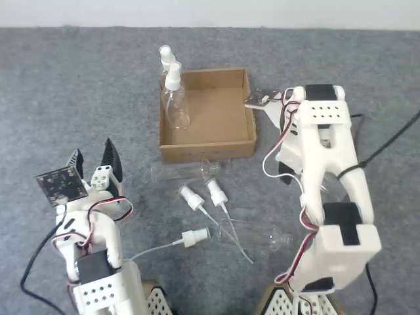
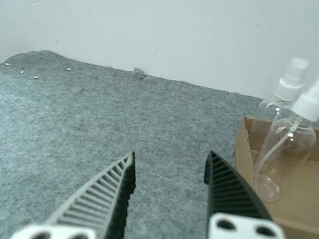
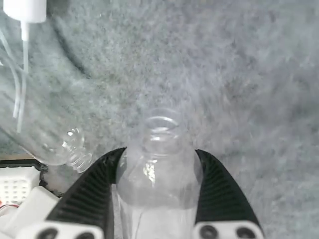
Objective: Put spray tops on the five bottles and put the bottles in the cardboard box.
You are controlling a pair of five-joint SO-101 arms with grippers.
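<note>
Grey felt (image 1: 79, 79) covers your table, and a white wall (image 2: 174, 35) stands behind it. Your cardboard box (image 1: 207, 149) sits in the middle, toward the far side. Two capped bottles (image 1: 176, 105) stand close together at one far corner of the box. Each has a white spray top on.

Your left pincer (image 1: 92, 161) is spread wide with nothing in it. It sits over bare felt, off to the side of the box, and touches nothing.

Your right pincer (image 3: 159, 152) is squeezing a clear bottle (image 3: 160, 134), with one black finger on each side. This bottle has no top, so you can see its round open mouth.

Three loose spray tops (image 1: 191, 197) lie on the felt in front of the box, between your two arms. Each has a thin tube. Two lie close together, and the third lies nearer the arm bases.

One lying bottle (image 1: 184, 172) rests on its side just in front of the box. Another bare bottle (image 1: 262, 236) rests on its side near your right arm, beside the tubes.
</note>
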